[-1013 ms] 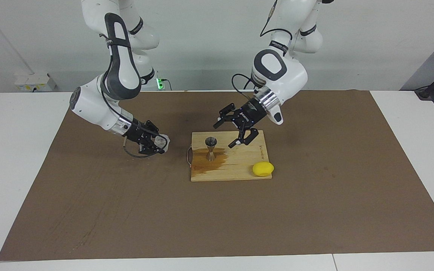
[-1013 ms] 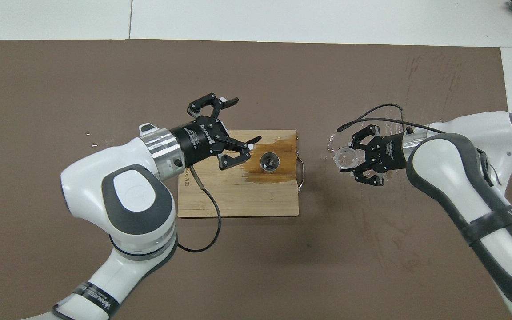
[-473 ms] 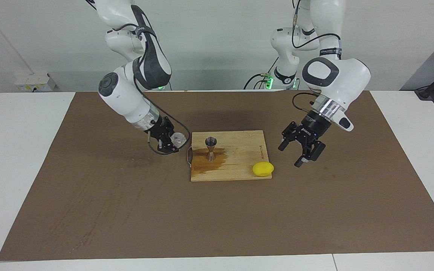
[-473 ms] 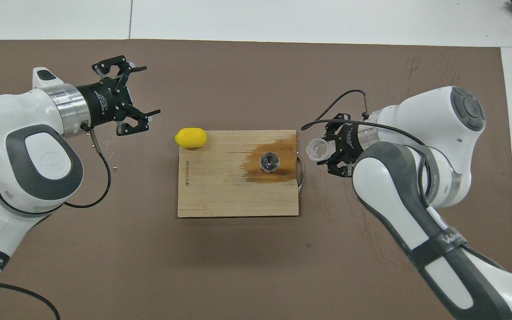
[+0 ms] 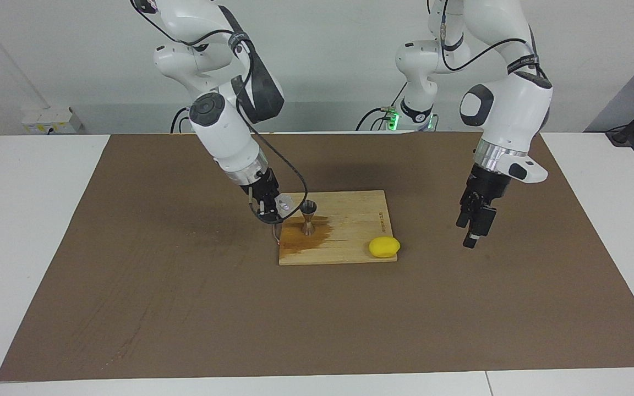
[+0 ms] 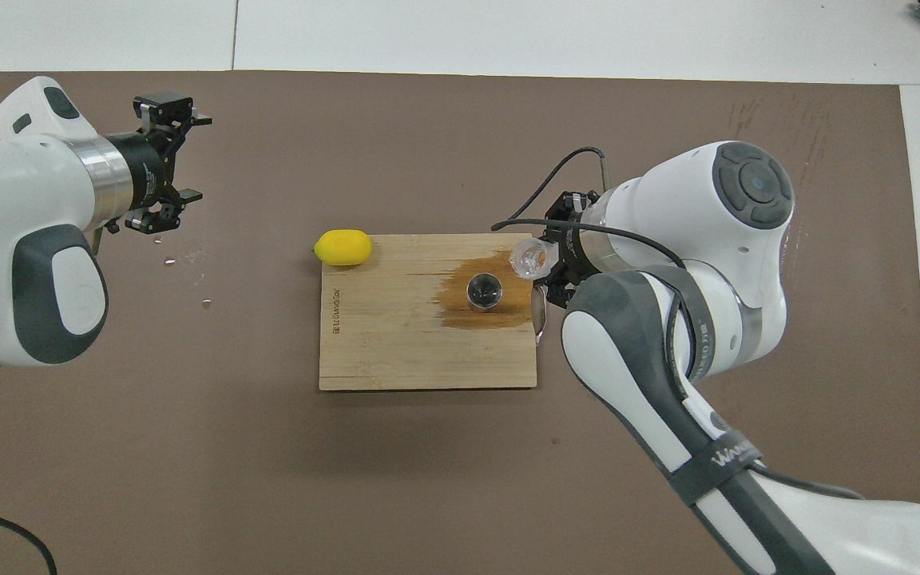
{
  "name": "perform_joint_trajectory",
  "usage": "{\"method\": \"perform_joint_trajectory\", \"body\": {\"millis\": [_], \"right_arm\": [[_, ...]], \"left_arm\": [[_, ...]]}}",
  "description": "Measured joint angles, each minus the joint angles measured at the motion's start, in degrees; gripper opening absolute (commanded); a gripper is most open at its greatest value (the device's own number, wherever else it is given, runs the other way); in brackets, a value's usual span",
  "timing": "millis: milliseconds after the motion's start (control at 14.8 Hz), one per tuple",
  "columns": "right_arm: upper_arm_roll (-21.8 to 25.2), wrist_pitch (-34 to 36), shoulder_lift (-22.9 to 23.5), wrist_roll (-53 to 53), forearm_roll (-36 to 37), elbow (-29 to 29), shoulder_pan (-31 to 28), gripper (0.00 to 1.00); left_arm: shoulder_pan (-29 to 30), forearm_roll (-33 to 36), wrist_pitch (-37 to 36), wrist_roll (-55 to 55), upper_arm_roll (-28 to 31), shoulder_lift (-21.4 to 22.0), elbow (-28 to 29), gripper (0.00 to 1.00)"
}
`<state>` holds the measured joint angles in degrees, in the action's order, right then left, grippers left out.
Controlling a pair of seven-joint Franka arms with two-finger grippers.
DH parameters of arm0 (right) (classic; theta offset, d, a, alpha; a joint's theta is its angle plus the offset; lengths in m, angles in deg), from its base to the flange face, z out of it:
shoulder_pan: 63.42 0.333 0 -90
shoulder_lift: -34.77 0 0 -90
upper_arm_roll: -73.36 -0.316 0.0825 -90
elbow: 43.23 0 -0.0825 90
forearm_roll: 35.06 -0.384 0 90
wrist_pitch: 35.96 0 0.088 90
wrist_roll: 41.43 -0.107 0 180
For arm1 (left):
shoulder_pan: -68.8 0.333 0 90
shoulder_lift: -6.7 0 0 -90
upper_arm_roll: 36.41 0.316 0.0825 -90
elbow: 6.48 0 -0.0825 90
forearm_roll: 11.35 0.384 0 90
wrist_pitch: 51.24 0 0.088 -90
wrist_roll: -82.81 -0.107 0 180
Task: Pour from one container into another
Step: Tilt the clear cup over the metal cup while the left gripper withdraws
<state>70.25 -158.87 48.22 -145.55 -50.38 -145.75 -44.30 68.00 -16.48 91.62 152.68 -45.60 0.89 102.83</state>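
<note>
The silvery hourglass jigger stands upright on the wooden board, in a wet brown stain; it also shows in the overhead view. My right gripper is shut on the small clear cup and holds it tilted, just beside the jigger's top, over the board's edge toward the right arm's end. In the overhead view the cup sticks out of the right gripper. My left gripper is open and empty, hanging over the brown mat toward the left arm's end; it also shows in the overhead view.
A yellow lemon lies at the board's corner toward the left arm's end, farther from the robots than the jigger; it also shows in the overhead view. A brown mat covers the table. The board has a metal handle.
My right gripper has carried the clear cup from over the mat up to the jigger. My left gripper has swung away from the board toward its own end and turned.
</note>
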Motion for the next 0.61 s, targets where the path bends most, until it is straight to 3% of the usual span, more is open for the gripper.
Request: {"method": "perform_joint_trajectory", "body": {"millis": [203, 608], "right_arm": [[-0.03, 0.0, 0.21, -1.16, 5.5, 0.17, 2.07, 0.0], [-0.04, 0.0, 0.24, -1.27, 12.75, 0.24, 5.18, 0.0]], "left_arm": [[2.32, 4.95, -12.44, -8.19, 0.15, 1.8, -4.03, 1.0], [6.04, 4.67, -32.33, -44.01, 0.73, 6.7, -6.22, 1.0]]}}
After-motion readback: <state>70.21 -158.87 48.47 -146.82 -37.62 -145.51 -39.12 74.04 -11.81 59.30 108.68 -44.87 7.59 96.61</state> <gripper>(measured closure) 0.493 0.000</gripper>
